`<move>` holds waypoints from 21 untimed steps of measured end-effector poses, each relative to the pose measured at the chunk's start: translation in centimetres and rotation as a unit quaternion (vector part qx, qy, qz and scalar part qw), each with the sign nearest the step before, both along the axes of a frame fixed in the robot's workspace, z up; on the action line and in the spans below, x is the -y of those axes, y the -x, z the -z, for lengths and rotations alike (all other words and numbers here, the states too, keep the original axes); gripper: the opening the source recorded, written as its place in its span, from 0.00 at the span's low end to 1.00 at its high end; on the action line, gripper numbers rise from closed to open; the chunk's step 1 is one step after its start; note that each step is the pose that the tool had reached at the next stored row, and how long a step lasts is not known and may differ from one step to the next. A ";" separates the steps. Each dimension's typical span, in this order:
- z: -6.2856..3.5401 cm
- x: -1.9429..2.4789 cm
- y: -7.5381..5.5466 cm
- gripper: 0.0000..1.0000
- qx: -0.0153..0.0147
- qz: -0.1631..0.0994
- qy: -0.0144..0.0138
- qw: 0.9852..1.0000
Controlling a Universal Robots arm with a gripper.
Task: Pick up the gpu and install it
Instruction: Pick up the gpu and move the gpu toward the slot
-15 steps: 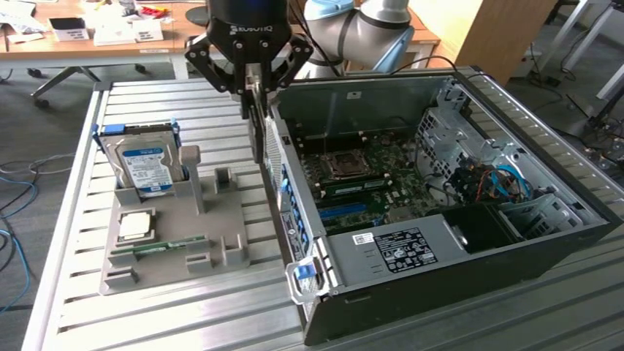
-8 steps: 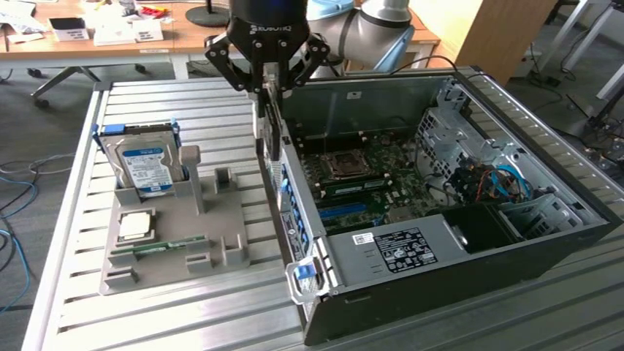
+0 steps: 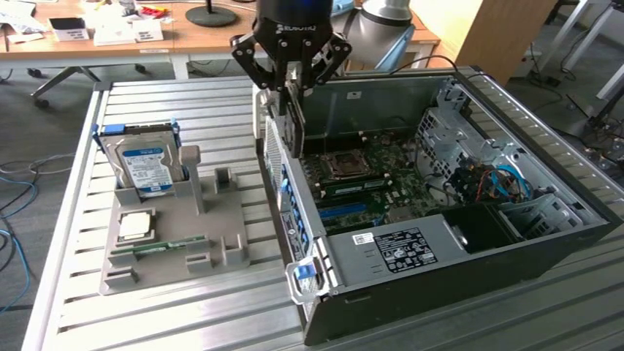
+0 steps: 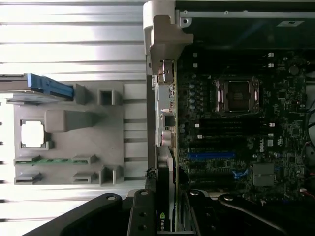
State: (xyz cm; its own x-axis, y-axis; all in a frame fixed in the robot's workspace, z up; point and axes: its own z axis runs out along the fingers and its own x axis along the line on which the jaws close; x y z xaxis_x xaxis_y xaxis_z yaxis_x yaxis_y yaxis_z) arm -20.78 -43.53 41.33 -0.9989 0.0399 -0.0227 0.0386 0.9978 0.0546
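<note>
Black linkage of the gripper [image 3: 292,89] covers the top of the gpu [image 3: 295,124], and the arm above it is cut off by the frame edge. The jaws are clamped on the card's upper edge, one finger against each flat face. The gpu hangs upright and nearly edge-on, a thin dark slab just inside the computer case [image 3: 546,241] wall on the exterior view's left, above the motherboard [image 3: 390,186]. Its lower end blends into the dark interior, so I cannot tell whether it touches anything there.

In the wrist view the gripper [image 4: 165,209] and its fingers [image 4: 142,216] hide most of the gpu [image 4: 165,189] (a small green logo shows on its narrow edge). The card lies in line with the silver rear ports [image 4: 165,105].

The motherboard is dark and densely studded, with a square metal-framed socket [image 3: 343,164] and a bright blue slot [image 4: 211,155]. A labelled power supply [image 3: 400,248] sits in the case, boxy and grey.

Beside the case, on the ribbed metal table [image 3: 146,322], is a matte grey moulded holder [image 3: 161,276] with blocky posts. A silver hard drive [image 3: 145,167] with a blue label stands on edge in it. A square metal-capped processor [image 3: 134,225] lies flat in its recess and a narrow green memory stick [image 3: 161,247] stands on edge in its slots.
</note>
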 end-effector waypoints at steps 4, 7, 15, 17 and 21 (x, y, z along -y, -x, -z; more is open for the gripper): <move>-0.01 -0.01 -1.5 0.27 0.000 0.000 0.000 1.000; -0.01 -0.03 -2.6 0.27 0.000 0.000 0.000 1.000; -0.01 -0.07 -5.6 0.27 0.000 0.000 -0.001 1.000; -0.01 -0.07 -6.4 0.27 0.000 0.000 -0.001 1.000; -0.01 -0.08 -7.8 0.27 0.000 0.000 -0.001 1.000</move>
